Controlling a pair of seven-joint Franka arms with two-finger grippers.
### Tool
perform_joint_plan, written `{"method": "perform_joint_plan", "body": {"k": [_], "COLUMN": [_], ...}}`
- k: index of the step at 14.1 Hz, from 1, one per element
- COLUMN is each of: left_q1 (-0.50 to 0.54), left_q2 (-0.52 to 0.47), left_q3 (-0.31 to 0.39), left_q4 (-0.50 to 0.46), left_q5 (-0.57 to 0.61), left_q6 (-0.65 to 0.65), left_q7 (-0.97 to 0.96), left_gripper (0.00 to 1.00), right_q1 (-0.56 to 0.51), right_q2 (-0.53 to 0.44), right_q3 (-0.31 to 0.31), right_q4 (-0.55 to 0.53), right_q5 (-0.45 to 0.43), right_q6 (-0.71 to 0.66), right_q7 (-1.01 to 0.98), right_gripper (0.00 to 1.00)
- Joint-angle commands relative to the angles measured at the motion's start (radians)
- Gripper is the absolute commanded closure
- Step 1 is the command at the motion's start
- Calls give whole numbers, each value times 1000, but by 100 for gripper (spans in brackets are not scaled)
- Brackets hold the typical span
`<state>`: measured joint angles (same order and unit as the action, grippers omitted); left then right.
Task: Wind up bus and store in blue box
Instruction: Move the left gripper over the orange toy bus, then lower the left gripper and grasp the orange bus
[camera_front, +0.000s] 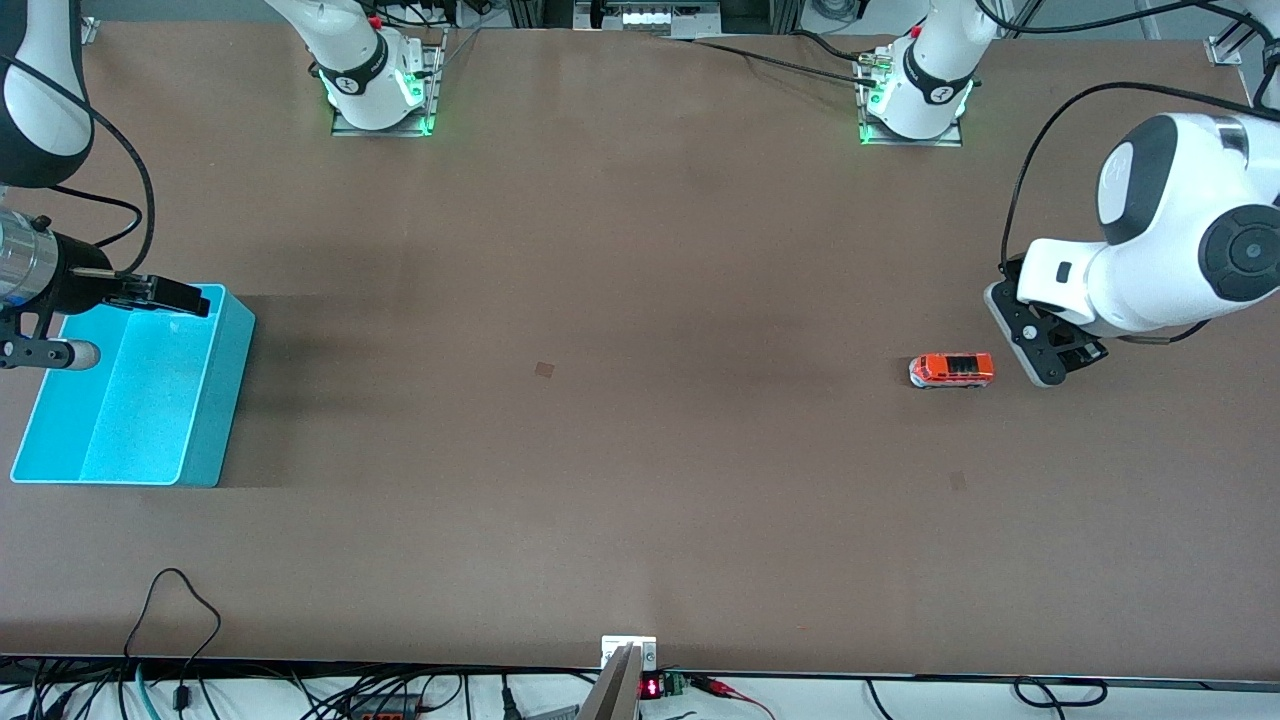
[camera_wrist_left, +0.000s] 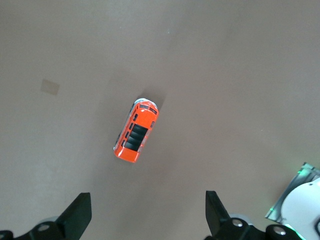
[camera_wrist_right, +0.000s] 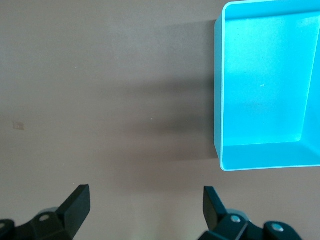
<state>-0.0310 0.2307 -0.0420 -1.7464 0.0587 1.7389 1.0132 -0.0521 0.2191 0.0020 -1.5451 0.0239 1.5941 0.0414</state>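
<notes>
Bus (camera_front: 952, 369) sits mid-right of front frame on surface, long axis across frame. Left pincer (camera_front: 1050, 350) wide open, empty, just beside bus, so left arm takes it. Right pincer (camera_front: 165, 295) open, waits over blue box (camera_front: 215, 400), frame left.

Orange-red bus (camera_front: 952, 369) with dark roof windows — cyan box (camera_front: 215, 400).

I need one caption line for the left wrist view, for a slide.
Left gripper, fingers open, hovers above the orange-red bus on the brown table.
</notes>
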Motion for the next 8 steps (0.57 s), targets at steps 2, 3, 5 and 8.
{"method": "perform_joint_plan", "body": {"k": [2,3,5,8], "left_q1": [8,5,11,51], "left_q2": [9,9,21,88], "left_q3": [-4,-6,-4,-4], "left_q4": [-108,-140,-198,-228], "left_q5": [20,20,20,20], "left_q6": [157,203,308,427], "left_q7": [122,155,261,384], "left_gripper": [0,0,0,0], "right_q1": [-23,-26,-28,-22], "right_q2": [6,9,14,19], "right_q3": [3,3,4,4], "right_q4": [-9,-9,-9,-3], "right_q5": [-15,-15,-15,-13], "right_q6": [-20,-20,-19,-19], "right_q7": [0,-1,-2,-2], "right_gripper": [0,0,0,0]}}
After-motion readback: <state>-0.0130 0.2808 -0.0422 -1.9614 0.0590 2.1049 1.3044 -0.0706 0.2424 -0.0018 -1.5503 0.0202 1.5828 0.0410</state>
